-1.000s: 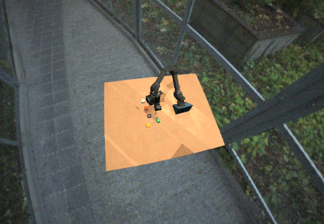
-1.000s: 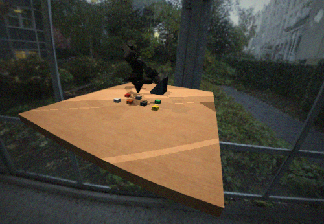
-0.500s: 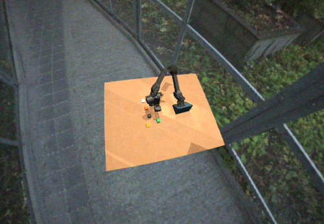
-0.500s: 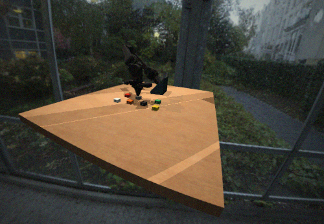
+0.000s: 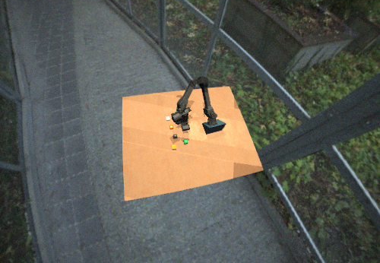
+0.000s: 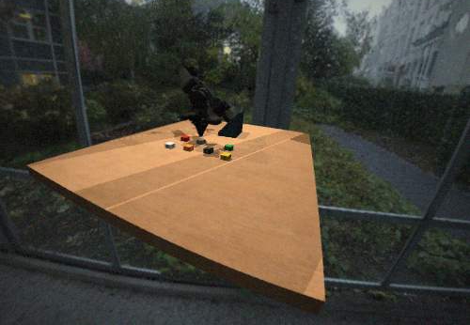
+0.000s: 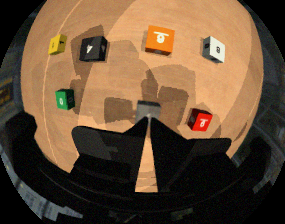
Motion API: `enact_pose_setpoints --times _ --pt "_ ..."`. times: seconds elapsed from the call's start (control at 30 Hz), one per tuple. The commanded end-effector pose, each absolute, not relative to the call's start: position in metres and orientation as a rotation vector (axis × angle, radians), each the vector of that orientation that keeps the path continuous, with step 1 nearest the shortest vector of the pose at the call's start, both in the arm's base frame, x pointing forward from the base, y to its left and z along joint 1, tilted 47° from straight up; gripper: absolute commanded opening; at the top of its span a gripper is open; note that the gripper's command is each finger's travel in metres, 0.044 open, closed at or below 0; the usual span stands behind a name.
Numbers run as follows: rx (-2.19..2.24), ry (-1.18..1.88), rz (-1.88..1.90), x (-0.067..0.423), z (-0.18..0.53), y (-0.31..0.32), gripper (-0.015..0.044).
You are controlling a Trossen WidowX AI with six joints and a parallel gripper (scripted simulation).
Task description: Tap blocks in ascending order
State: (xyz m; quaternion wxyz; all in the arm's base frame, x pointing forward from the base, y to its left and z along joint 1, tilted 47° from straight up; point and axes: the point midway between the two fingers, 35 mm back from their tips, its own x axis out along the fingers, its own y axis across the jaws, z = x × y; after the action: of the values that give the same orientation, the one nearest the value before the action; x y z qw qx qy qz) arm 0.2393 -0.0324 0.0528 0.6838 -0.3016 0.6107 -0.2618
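Several blocks lie apart on the table. Yellow (image 5: pixel 174 147) (image 6: pixel 226 156) (image 7: pixel 55 45), black (image 5: pixel 175 136) (image 6: pixel 208 150) (image 7: pixel 93 49), orange (image 5: pixel 171 127) (image 6: pixel 188 147) (image 7: pixel 159 40) and white (image 5: pixel 168 118) (image 6: pixel 169 145) (image 7: pixel 214 49) blocks form the far row in the wrist view. A green block (image 5: pixel 185 141) (image 6: pixel 228 147) (image 7: pixel 64 99) is left, a red block (image 6: pixel 185 138) (image 7: pixel 199 120) right. Black shows a 4; the other digits are hard to read. My gripper (image 6: pixel 201 135) (image 7: pixel 148 120) is shut and empty, just above the grey block (image 6: pixel 201 141) (image 7: pixel 148 109), whose digit is hidden or unclear.
The wooden table (image 5: pixel 152 175) (image 6: pixel 263 197) bears the arm's dark wedge-shaped base (image 5: pixel 213 127) (image 6: pixel 231 127), to the right of the blocks in the top and exterior views. The arm casts shadows among the blocks.
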Motion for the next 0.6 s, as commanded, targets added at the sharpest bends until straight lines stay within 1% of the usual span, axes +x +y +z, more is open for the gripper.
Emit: enact_pose_setpoints --times 0.0,0.1,0.3,0.57 --pt "-0.664 1.362 -0.587 0.24 0.061 -0.025 0.002" --pt "-0.662 1.363 -0.585 0.24 0.066 -0.019 0.002" --pt "-0.662 1.365 -0.584 0.231 0.114 0.032 0.002" --pt "-0.662 1.365 -0.584 0.232 0.116 0.033 0.002"
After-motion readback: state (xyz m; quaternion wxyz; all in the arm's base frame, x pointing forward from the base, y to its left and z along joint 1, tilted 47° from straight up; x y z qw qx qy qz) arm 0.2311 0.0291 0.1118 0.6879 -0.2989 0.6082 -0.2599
